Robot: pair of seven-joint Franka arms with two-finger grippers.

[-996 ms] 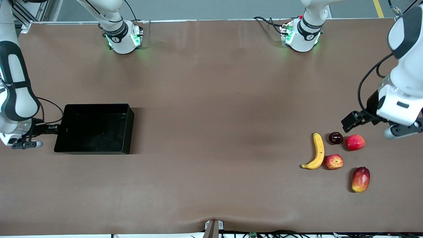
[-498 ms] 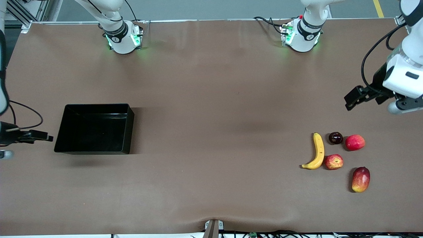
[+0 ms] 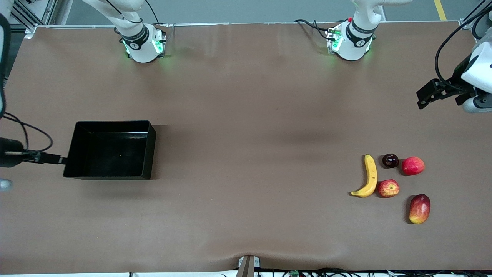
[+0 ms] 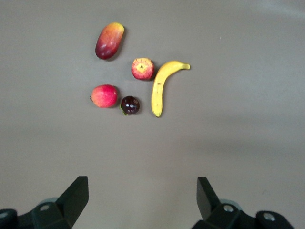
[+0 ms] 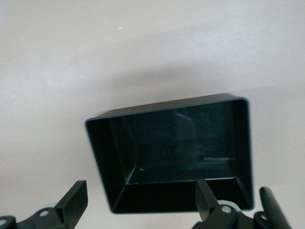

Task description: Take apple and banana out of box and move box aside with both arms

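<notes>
The right gripper (image 3: 57,158) hangs with jaws apart just beside the empty black tray (image 3: 148,150), at the right arm's end. The banana (image 3: 369,176) and streaked apple (image 3: 388,188) lie touching, well apart from the left gripper (image 3: 423,100), whose jaws stand apart.

No readable text, label or number anywhere.
</notes>
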